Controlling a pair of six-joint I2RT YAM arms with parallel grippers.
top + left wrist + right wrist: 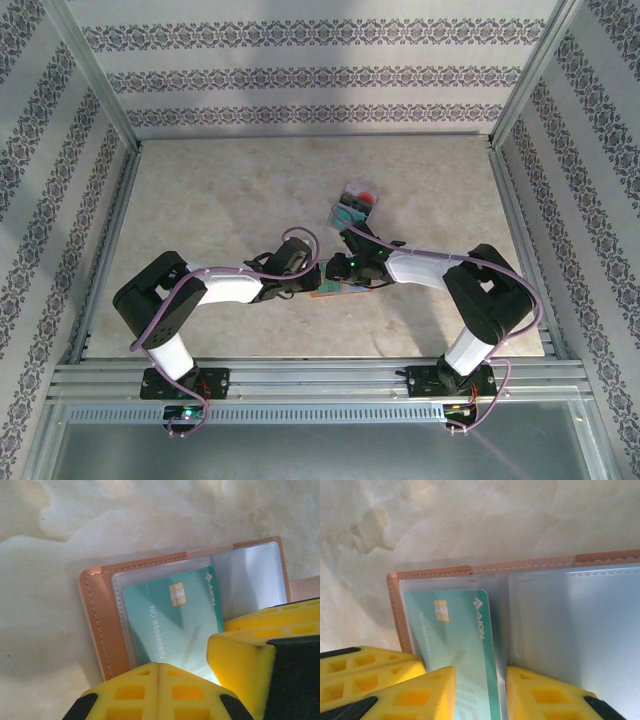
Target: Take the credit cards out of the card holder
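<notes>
**A:** At the wallet, what are the two grippers doing?

**B:** The left gripper (pixel 158 692) has its jaws almost shut, seemingly on something thin. Its tips sit over the card's half of the wallet (pixel 100 630), seemingly pinning it open on the table (pixel 220 190). The right gripper (pixel 477 695), just beside it, has its jaws part way apart, one over the teal card (pixel 455 640), the other just past its edge. Whether they actually pinch the card, I cannot tell.

**A:** So which step is this?

**B:** Drawing that teal card out, I'd judge. It lies in a clear sleeve on the half of the wallet on the left gripper's side.

**A:** And the other half?

**B:** Its sleeve (pixel 580 630) looks empty. Beyond the wallet's far edge, apart from it, a small pile of cards (pixel 355 205) lies on the table, so some are probably out already.

**A:** Next move?

**B:** Get a firm hold on the card alone, not the sleeve. Then slide it out of the sleeve while the left gripper stops the wallet dragging along.
</notes>
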